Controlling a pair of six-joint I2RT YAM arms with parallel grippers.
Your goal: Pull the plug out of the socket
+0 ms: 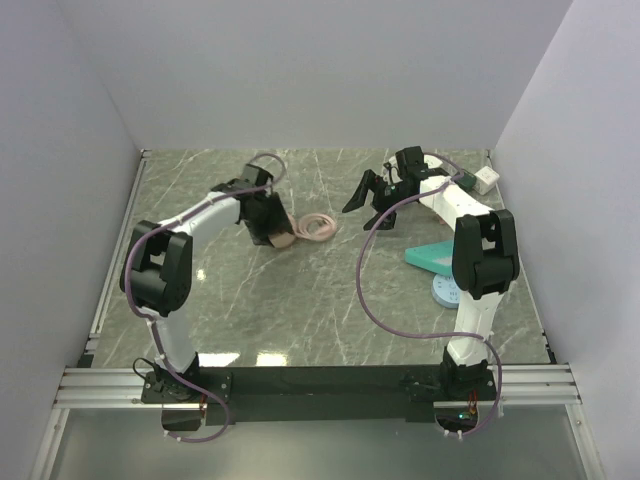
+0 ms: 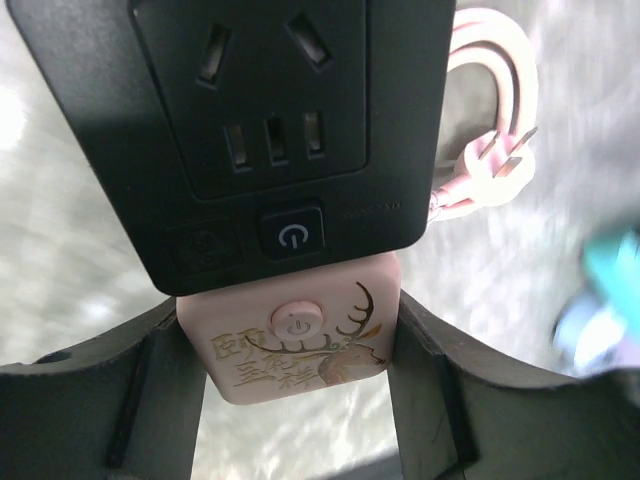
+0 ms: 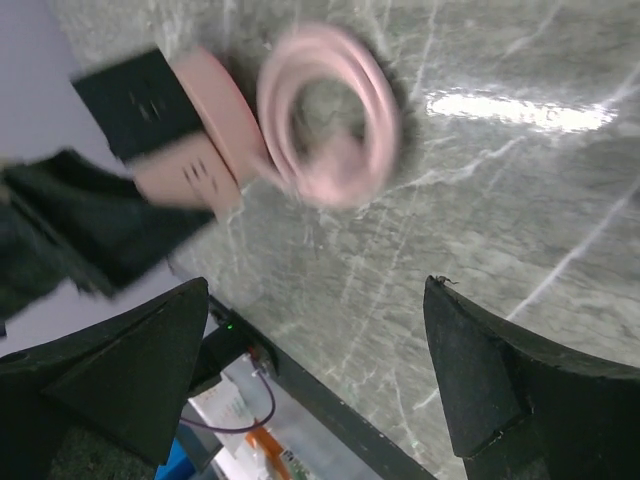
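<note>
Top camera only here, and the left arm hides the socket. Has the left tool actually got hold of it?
Observer: Yes. The left tool has its fingers clamped on both sides of the pink socket cube.
Operator: Adapter off yet?
Observer: No, the black adapter sits flush against the cube.
Operator: And the cable?
Observer: The pink cable ends in a pronged plug, lying free.

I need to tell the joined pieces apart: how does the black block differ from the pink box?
The black block is dark and shows socket holes; the pink box is pale with a gold deer drawing. The left gripper clamps the pink box, while the black block sticks out beyond its fingers. Both carry a power button and sit pressed together.
</note>
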